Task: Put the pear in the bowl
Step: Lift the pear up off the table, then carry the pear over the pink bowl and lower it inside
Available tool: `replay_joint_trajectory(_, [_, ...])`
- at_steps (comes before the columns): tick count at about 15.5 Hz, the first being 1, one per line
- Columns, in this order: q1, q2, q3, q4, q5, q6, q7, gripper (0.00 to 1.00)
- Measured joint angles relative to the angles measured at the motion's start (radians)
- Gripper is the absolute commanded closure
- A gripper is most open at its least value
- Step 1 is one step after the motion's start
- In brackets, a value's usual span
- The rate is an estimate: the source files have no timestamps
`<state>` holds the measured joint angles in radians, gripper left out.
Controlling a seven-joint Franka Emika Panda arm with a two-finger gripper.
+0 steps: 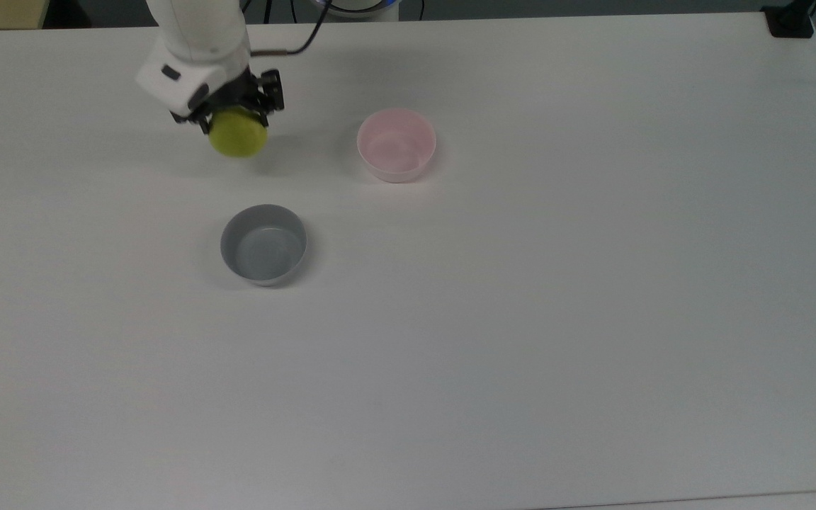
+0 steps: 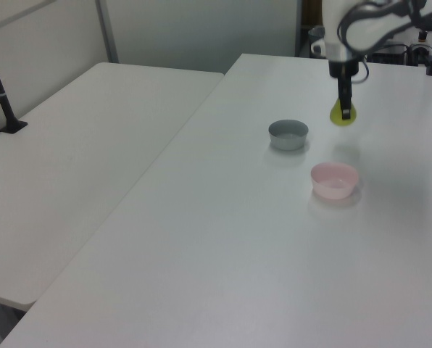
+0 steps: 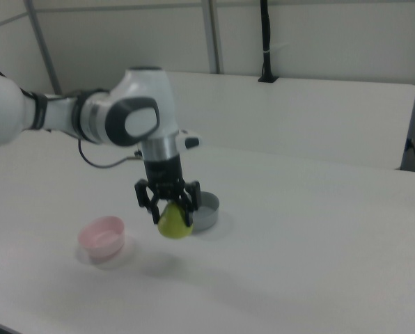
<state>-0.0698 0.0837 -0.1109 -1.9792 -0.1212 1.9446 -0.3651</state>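
A: What does the top view show?
B: The gripper [image 1: 234,117] is clamped on the pear [image 1: 238,134], which sits to the top view's left of the pink bowl [image 1: 397,144], well apart from it. A grey bowl [image 1: 263,244] stands nearer the camera on the white table [image 1: 521,319].

A: And the left view?
B: The pear [image 2: 341,114] hangs beneath the gripper [image 2: 343,109], clear of the table (its shadow falls beyond the pink bowl [image 2: 334,180]).

A: The right view?
B: The dark fingers [image 3: 149,202] grip the pear [image 3: 173,222] from above, between the pink bowl [image 3: 102,236] and the grey bowl [image 3: 205,211].
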Motion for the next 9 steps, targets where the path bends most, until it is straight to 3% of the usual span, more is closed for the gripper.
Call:
replay_joint_trajectory(5, [0.032, -0.053, 0.004, 0.177, 0.001, -0.257, 0.002, 0.50])
replay_joint_trajectory(9, [0.102, -0.055, 0.006, 0.195, 0.003, -0.279, 0.054, 0.49])
